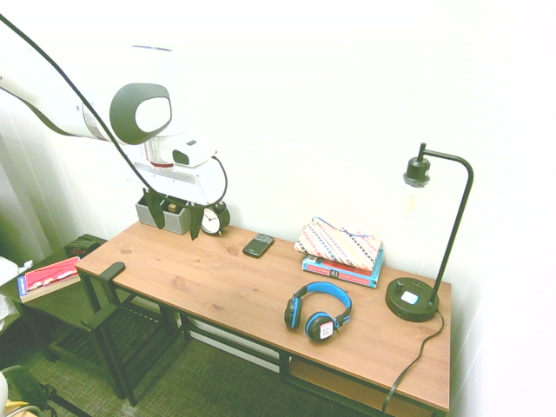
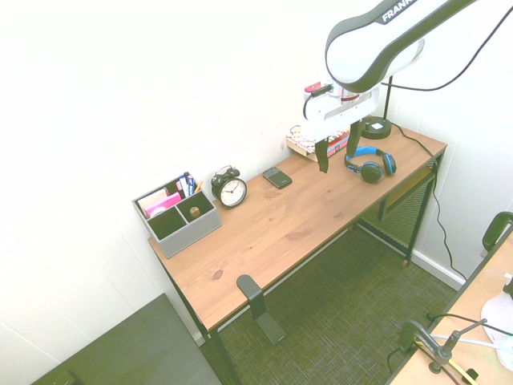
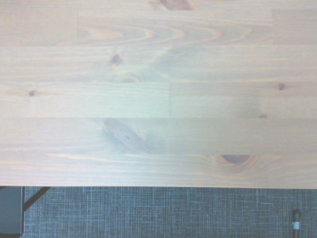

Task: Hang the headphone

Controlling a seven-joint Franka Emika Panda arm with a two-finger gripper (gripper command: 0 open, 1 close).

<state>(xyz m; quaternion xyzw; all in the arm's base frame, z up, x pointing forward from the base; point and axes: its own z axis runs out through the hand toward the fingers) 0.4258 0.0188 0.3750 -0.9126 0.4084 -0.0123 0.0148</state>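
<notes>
The headphone [image 1: 319,314] [image 2: 370,163] lies flat on the wooden desk [image 1: 217,287] near the lamp end, with a blue headband and black cups, one bearing a white sticker. My gripper [image 1: 176,217] [image 2: 337,156] hangs open and empty well above the desk's middle, apart from the headphone. A black hook [image 1: 109,274] [image 2: 250,290] is clamped to the desk's front edge at the far end from the headphone. The wrist view holds only bare desk wood [image 3: 158,99] and carpet beyond its edge; the headphone is out of it.
A black desk lamp [image 1: 417,295] stands beside the headphone. Books with a striped pouch [image 1: 340,248] on top, a phone [image 1: 258,245], an alarm clock [image 2: 231,188] and a grey organizer [image 2: 176,212] line the wall side.
</notes>
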